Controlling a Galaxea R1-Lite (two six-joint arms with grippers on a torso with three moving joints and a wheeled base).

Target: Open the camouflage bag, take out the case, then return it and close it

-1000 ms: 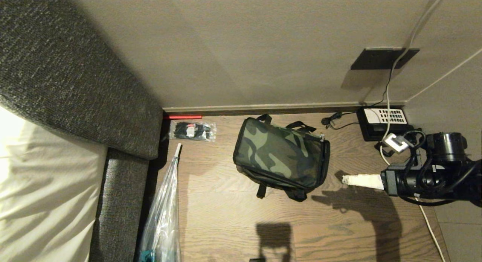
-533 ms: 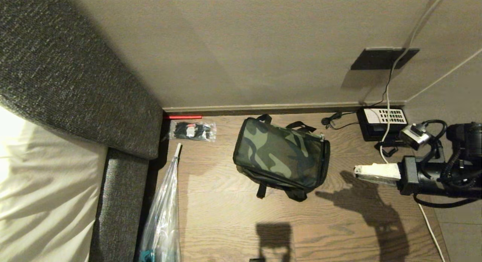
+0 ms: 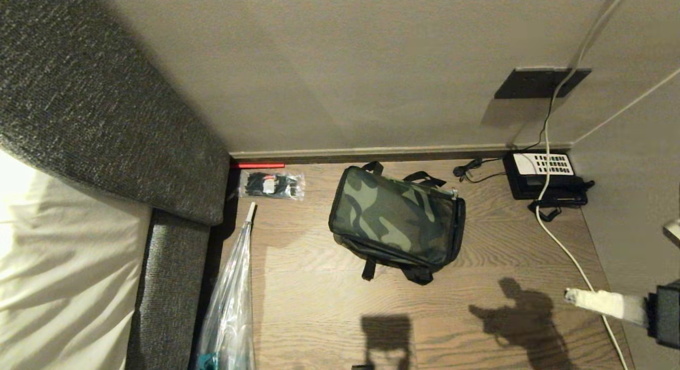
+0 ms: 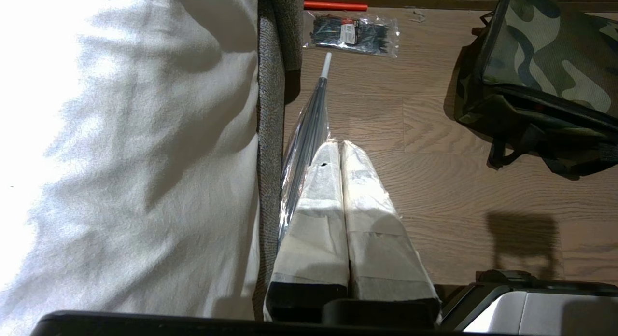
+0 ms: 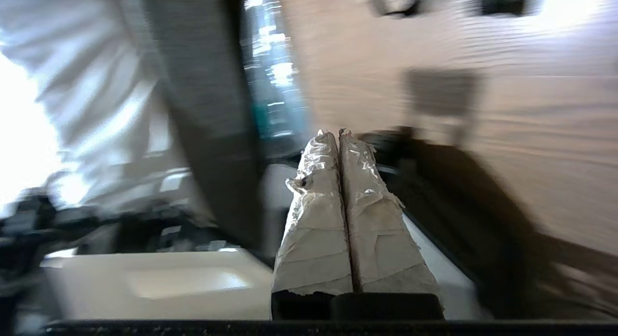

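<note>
The camouflage bag (image 3: 396,221) lies zipped shut on the wooden floor near the wall, black straps sticking out at its near and far sides. It also shows in the left wrist view as the camouflage bag (image 4: 545,70). The case is out of view. My right gripper (image 3: 569,295) is at the lower right edge of the head view, well to the right of the bag, shut with nothing between its taped fingers (image 5: 318,181). My left gripper (image 4: 338,145) hangs parked beside the bed, shut and empty.
A grey upholstered bed frame (image 3: 106,120) with white bedding fills the left. A clear plastic-wrapped umbrella (image 3: 234,301) leans along it. A bag of black cable ties (image 3: 272,185) and a red stick (image 3: 260,166) lie by the wall. A black telephone (image 3: 542,173) with a white cable (image 3: 563,247) sits at the right.
My right arm has pulled back from beside the bag toward the lower right edge of the head view, and its fingers have shut. The bag has not moved.
</note>
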